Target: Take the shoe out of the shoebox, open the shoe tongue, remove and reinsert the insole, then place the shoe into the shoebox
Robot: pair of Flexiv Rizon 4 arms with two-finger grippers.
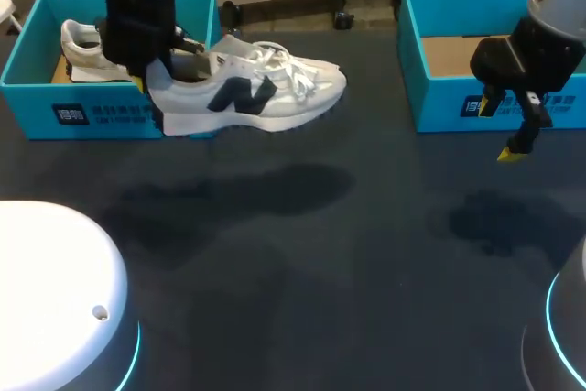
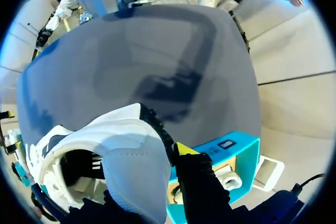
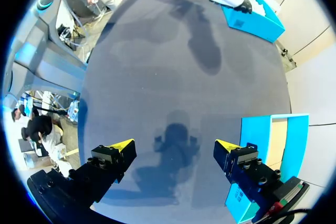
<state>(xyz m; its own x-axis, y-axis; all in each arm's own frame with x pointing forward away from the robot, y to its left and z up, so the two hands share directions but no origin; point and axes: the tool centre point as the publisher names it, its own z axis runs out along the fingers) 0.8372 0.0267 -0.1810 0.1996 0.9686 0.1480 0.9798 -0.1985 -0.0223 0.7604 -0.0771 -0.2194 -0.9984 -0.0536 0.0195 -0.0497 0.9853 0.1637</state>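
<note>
Left wrist view and head view both show left fingers gripping the shoe.

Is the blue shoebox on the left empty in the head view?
No, one white shoe lies inside the shoebox, while the left hand holds the other shoe outside it.

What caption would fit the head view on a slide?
Left gripper holds the white sneaker by its heel by the left shoebox; right gripper hangs open near the right shoebox.
</note>
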